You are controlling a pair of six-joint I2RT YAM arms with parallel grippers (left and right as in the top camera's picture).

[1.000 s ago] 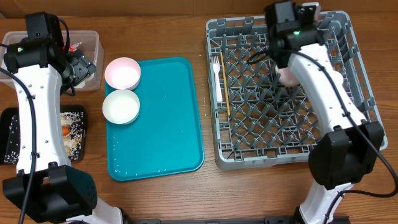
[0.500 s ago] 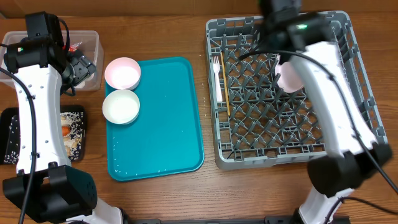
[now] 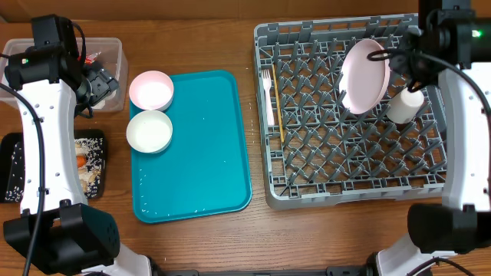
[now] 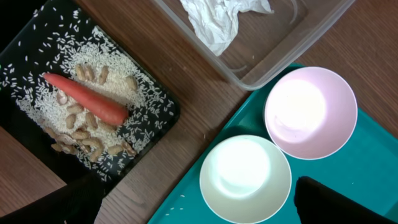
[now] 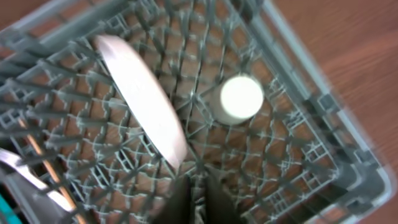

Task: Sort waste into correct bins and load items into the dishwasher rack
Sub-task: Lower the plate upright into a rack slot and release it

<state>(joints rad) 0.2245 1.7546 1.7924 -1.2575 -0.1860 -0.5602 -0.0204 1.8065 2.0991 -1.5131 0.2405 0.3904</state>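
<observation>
Overhead, the grey plastic dishwasher rack (image 3: 345, 192) fills the right of the wooden table, a square of latticed walls and upright pegs over a grid floor. A round, smooth pinkish plate (image 3: 364, 75) stands on edge between its pegs, tilted, and a small white cup (image 3: 404, 106) sits just beside it toward the rack's right wall. Along the rack's left side lie a white plastic fork (image 3: 267, 92) and a thin wooden stick (image 3: 279, 123), side by side.

The right gripper (image 5: 193, 198) hangs above the rack floor near the plate's lower rim with its fingers pressed together and nothing between them. The left gripper (image 3: 98, 80) is spread fully wide and empty; its dark fingers (image 4: 336, 199) hang to the left of the two bowls.

A glossy pink bowl (image 3: 151, 90) and a white bowl (image 3: 149, 131) sit touching at the upper left corner of the flat teal tray (image 3: 199, 169) (the rest of it is bare apart from a few specks). Beyond the tray's corner, the clear tub (image 4: 292, 31) holds a crumpled white napkin (image 4: 217, 18). The shallow black tray (image 4: 155, 121) carries an orange carrot (image 4: 87, 99) on scattered rice (image 4: 140, 102) and beige scraps (image 4: 81, 140). A strip of bare wood separates the black tray from the teal tray's edge, and another separates the teal tray from the rack.
</observation>
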